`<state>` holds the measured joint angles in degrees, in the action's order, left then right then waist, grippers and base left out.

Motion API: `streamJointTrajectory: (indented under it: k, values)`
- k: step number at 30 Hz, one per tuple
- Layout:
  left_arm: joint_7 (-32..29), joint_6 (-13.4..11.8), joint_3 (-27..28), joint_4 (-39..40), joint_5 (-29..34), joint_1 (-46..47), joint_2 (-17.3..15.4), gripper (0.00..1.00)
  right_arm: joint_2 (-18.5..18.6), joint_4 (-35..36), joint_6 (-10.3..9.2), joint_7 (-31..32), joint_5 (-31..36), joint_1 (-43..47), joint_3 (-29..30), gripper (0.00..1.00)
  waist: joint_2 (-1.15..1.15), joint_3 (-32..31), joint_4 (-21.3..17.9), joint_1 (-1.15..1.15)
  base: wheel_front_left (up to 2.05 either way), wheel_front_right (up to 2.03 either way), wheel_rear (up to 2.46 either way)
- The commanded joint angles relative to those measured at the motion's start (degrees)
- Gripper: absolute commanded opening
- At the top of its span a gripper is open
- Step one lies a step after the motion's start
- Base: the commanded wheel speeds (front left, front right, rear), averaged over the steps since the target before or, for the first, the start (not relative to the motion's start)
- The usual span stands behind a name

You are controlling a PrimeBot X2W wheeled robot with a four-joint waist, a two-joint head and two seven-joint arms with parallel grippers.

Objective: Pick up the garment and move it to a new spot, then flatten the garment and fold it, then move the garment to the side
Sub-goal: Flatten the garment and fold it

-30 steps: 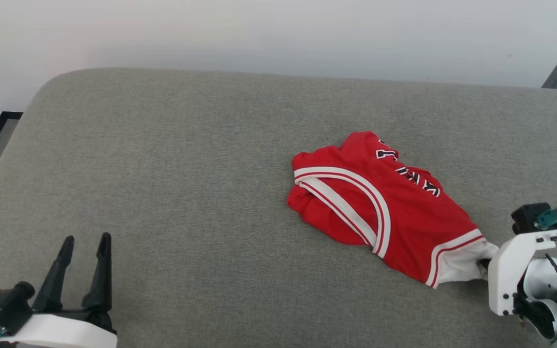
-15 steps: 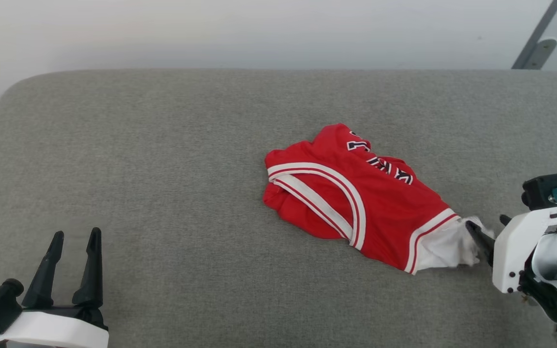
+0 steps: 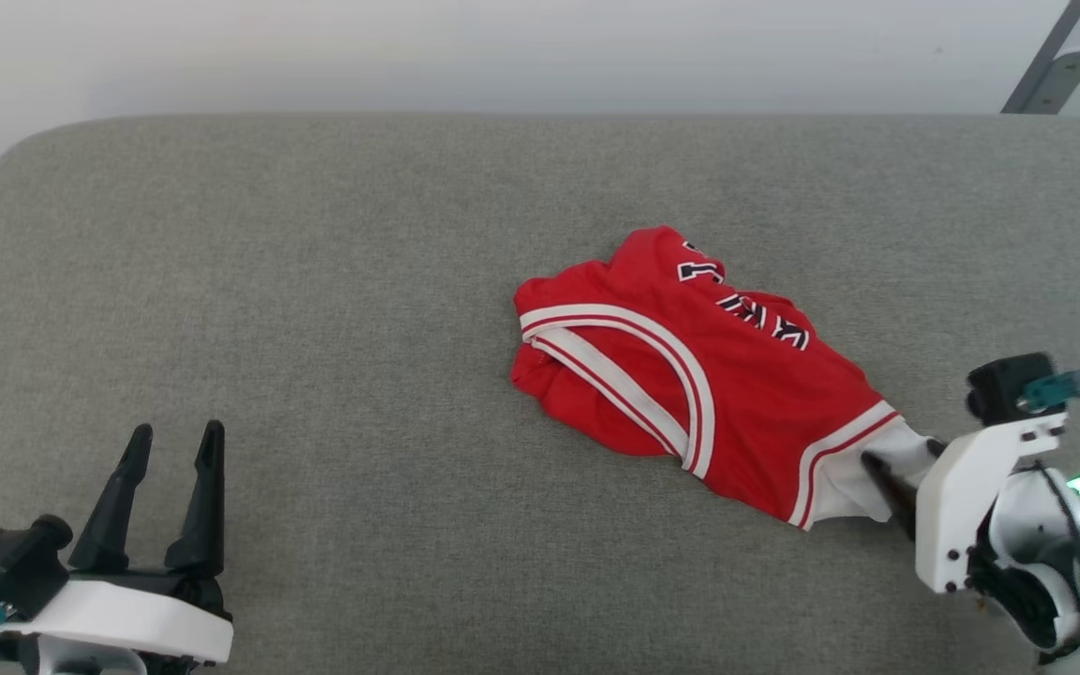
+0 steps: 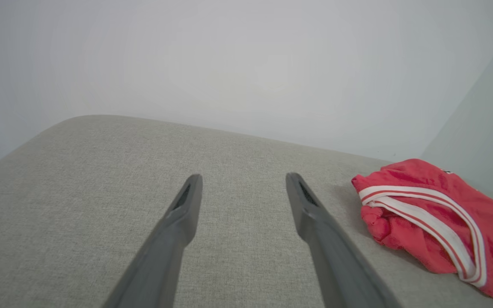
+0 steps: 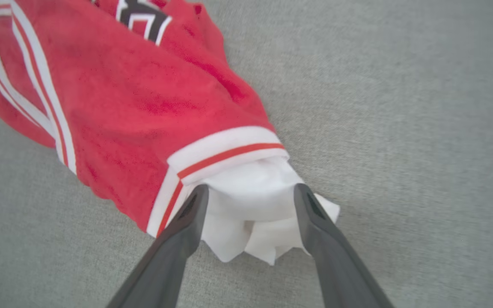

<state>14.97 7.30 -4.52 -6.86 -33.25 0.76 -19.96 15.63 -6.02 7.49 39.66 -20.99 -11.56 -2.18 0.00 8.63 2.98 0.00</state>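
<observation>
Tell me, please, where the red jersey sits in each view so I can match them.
Head view: garment right of centre.
Left wrist view: garment low at the right edge.
Right wrist view: garment upper left to centre, white sleeve inside the open right tool.
Shared landmark: curved white-and-red striped trim.

One garment [image 3: 699, 375] is lying here, single cloth item. One gray cushion [image 3: 315, 281] is sitting under it. Two grippers are showing, one left gripper [image 3: 174, 436], one right gripper [image 5: 250, 189], each carrying two dark fingers [image 4: 178, 231], four in all. One slanted metal bar [image 3: 1046, 66] is showing top right.
</observation>
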Motion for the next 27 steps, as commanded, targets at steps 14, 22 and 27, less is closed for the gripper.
streamJointTrajectory:
  k: [14,22,27]
  values:
    - [0.3,0.1,-3.0,-1.3,-1.2,3.0,-0.9,1.00,0.1,-16.6,0.00,0.0,1.8,-7.0,-6.3,0.00,0.00,1.4,2.6,0.00,0.00,0.00,0.00]
    - [0.3,0.1,-2.4,-1.2,-1.5,1.3,-1.2,1.00,4.7,-9.7,0.00,3.6,-1.8,-6.4,-8.0,0.00,0.00,0.9,0.7,0.00,0.00,0.00,0.00]
    - [0.3,0.1,-1.9,-0.8,-1.6,0.7,-1.4,1.00,8.1,-1.2,0.00,9.2,-3.3,-2.4,-4.7,0.00,0.00,1.3,-1.1,0.00,0.00,0.00,0.00]
